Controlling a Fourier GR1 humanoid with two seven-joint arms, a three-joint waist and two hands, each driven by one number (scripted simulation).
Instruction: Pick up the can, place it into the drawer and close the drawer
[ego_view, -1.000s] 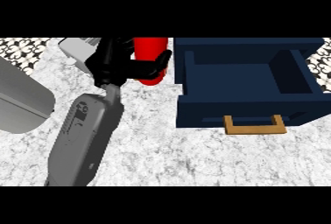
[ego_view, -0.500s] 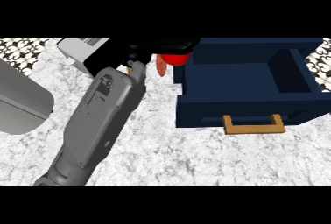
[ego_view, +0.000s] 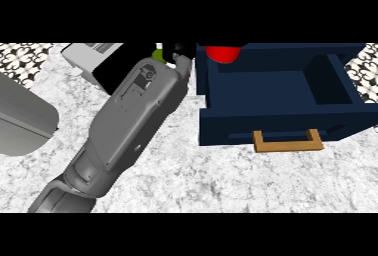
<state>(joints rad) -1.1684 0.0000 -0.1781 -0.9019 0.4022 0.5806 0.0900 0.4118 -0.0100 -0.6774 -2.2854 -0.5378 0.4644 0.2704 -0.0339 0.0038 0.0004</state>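
The red can (ego_view: 224, 53) hangs at the picture's top, over the back left corner of the open navy drawer (ego_view: 221, 127). Only its lower part shows. My left hand (ego_view: 179, 54) is just left of the can, black and mostly cut off by the top edge, shut on the can. Its grey forearm (ego_view: 133, 120) runs up from the lower left beside the drawer's left wall. The drawer's inside is dark blue with nothing lying in it. A tan wooden handle (ego_view: 288, 142) sticks out of its front. My right hand does not show.
A white-and-grey box (ego_view: 87, 57) with a black part stands at the back left, partly behind my forearm. A large grey rounded shape (ego_view: 22, 120) fills the left edge. A small green bit (ego_view: 157, 54) peeks out by my wrist. Marbled counter (ego_view: 244, 180) spreads in front of the drawer.
My left arm has swung forward and to the right, carrying the can from left of the drawer to above its back left corner. The drawer has not moved.
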